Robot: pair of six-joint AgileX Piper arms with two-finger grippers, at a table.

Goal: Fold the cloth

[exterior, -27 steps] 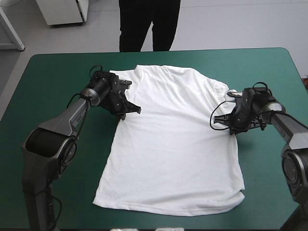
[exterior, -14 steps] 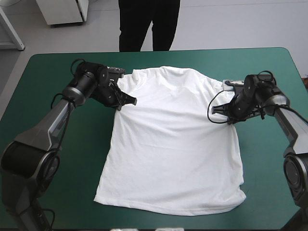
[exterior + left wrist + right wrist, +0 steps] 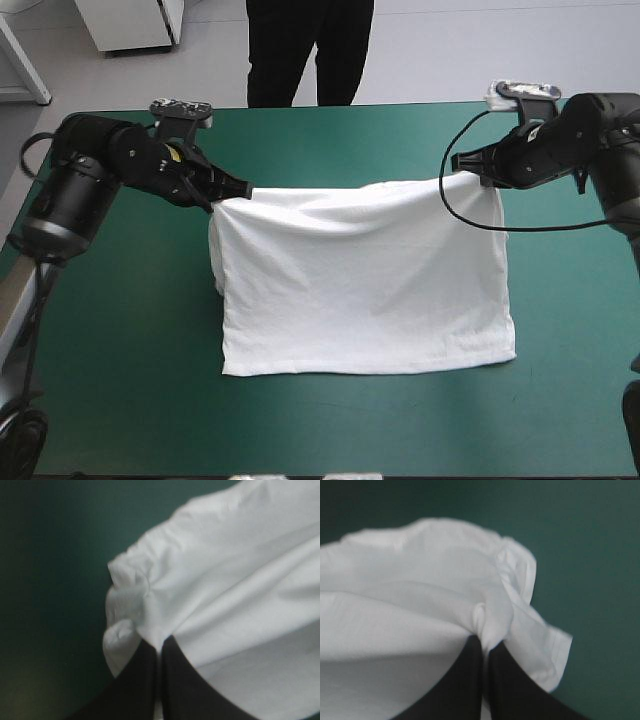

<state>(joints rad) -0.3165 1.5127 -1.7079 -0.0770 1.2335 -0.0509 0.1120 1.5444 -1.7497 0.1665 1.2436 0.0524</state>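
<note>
Two shoulder corners of the white short-sleeved T-shirt (image 3: 365,290), flat earlier, now hang lifted over the teal-green counter (image 3: 120,330); our left fingers (image 3: 135,690) and right fingers (image 3: 462,685) clench them, so we judge folding begun.

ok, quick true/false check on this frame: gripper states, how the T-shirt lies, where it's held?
1. The left gripper and the right gripper are each shut on the T-shirt. True.
2. The T-shirt is a crumpled heap. False: it is held spread out between the two grippers.
3. Its near edge rests on the teal-green cover. True.
4. The grippers hold the near hem. False: they hold the far edge, one at each end.
</note>
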